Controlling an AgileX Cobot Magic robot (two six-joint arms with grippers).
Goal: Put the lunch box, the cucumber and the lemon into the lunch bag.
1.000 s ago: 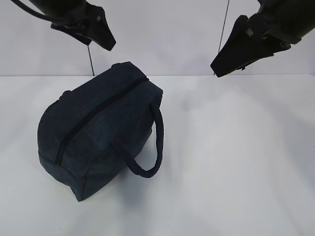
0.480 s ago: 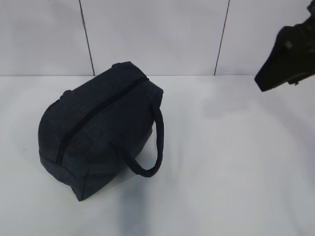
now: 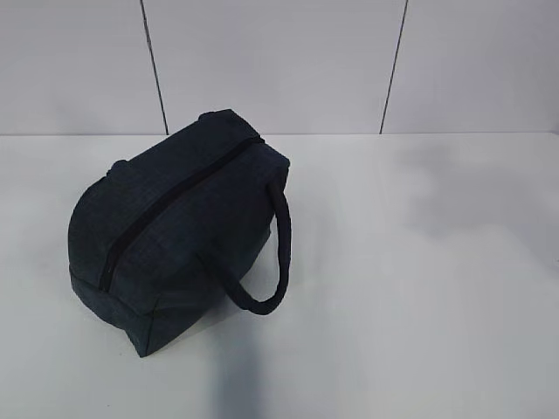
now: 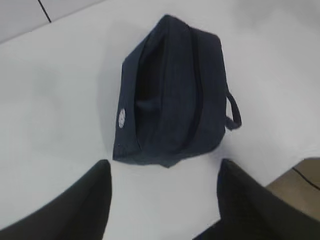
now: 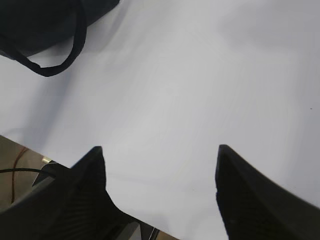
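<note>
The dark navy lunch bag [image 3: 179, 223] lies on the white table at the left of the exterior view, its black zipper closed and one loop handle [image 3: 275, 253] hanging toward the right. It also shows in the left wrist view [image 4: 172, 95], and its handle shows in the right wrist view [image 5: 55, 47]. My left gripper [image 4: 162, 167] is open and empty, high above the table in front of the bag. My right gripper [image 5: 159, 152] is open and empty above bare table. Neither gripper shows in the exterior view. The lunch box, cucumber and lemon are out of view.
The white table [image 3: 419, 288] stretches to the right of the bag, against a white panelled wall [image 3: 279, 61]. The table's edge and the floor beyond show in the left wrist view [image 4: 300, 180] and in the right wrist view [image 5: 20, 155].
Both arms have pulled up and out of the exterior view: the left went first, then the right went off to the right. The bag has not moved.
</note>
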